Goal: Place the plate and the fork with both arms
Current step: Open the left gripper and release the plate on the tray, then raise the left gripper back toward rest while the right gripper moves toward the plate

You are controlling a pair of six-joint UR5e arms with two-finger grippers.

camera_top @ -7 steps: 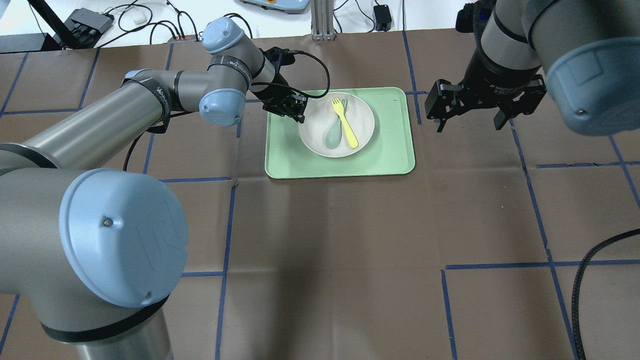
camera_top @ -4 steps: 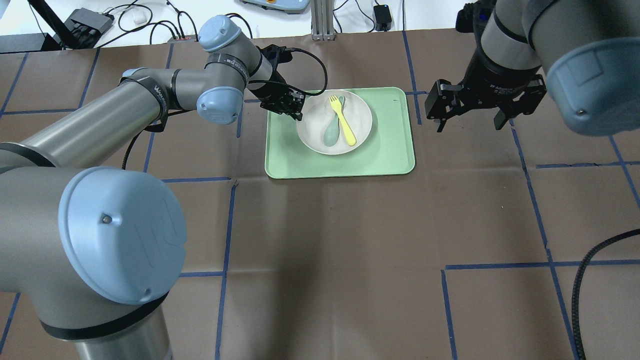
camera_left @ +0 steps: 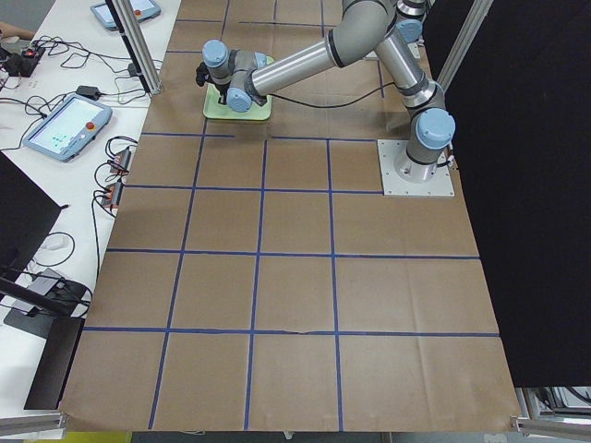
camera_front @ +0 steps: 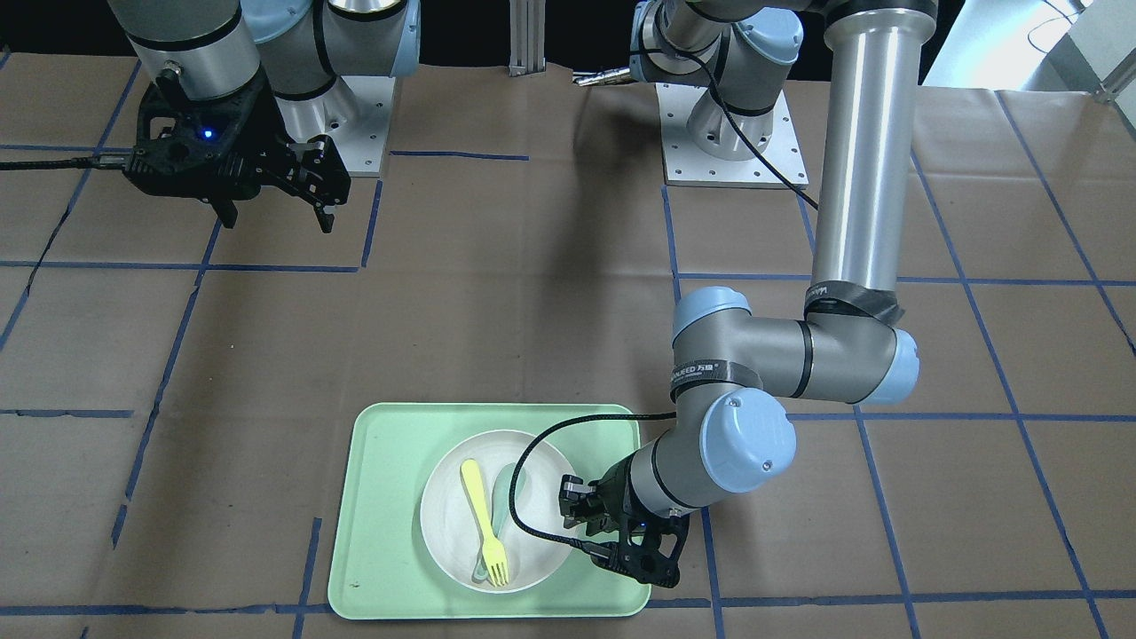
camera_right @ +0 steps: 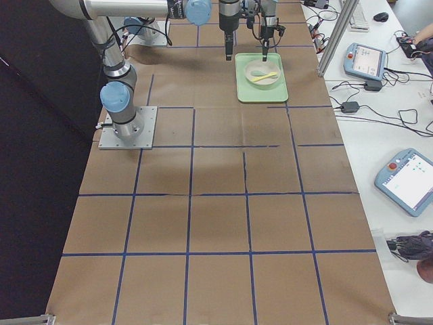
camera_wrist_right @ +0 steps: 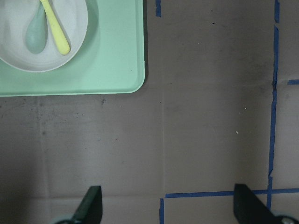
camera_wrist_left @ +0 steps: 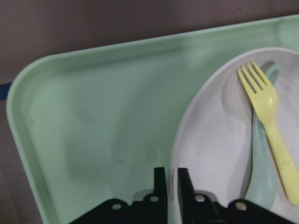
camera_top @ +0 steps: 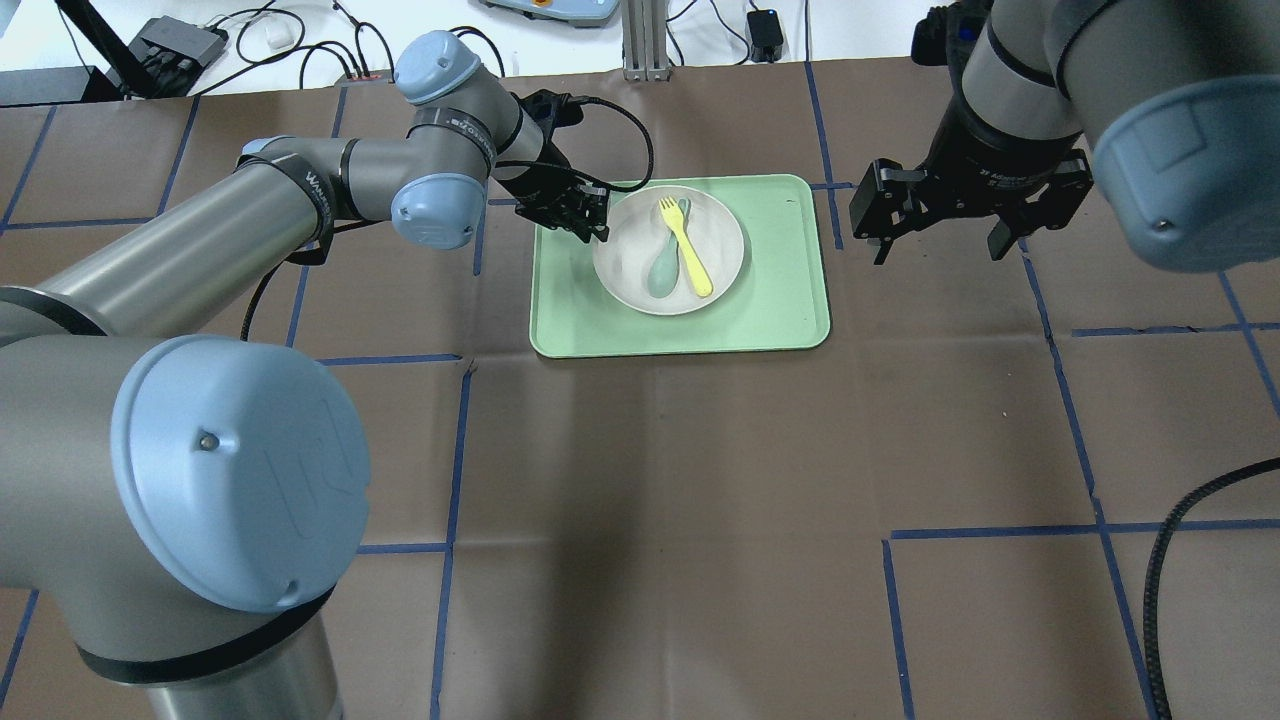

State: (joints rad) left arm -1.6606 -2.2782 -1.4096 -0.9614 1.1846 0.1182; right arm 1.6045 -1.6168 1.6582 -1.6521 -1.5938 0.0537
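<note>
The off-white plate [camera_top: 640,270] lies on the light-green tray [camera_top: 780,300]. The pale-yellow fork [camera_top: 686,246] and a grey-green spoon [camera_top: 662,270] lie in the plate. My left gripper [camera_top: 592,222] is opening at the plate's left rim. In the left wrist view the fingers [camera_wrist_left: 160,184] stand apart on either side of the plate's rim [camera_wrist_left: 174,158], with the fork [camera_wrist_left: 273,135] to the right. My right gripper [camera_top: 940,245] is open and empty, hovering right of the tray. In the front-facing view the left gripper [camera_front: 577,524] is at the plate [camera_front: 448,532] and the right gripper [camera_front: 277,213] is far from it.
The table is covered in brown paper with blue tape lines [camera_top: 455,450]. Cables and devices [camera_top: 180,45] lie beyond the far edge. A black cable [camera_top: 1165,560] hangs at the right. The right wrist view shows the tray's corner [camera_wrist_right: 117,70] and bare paper below.
My left gripper has shifted slightly left and away, and the plate with fork and spoon has shifted with it on the tray. The right arm has not moved.
</note>
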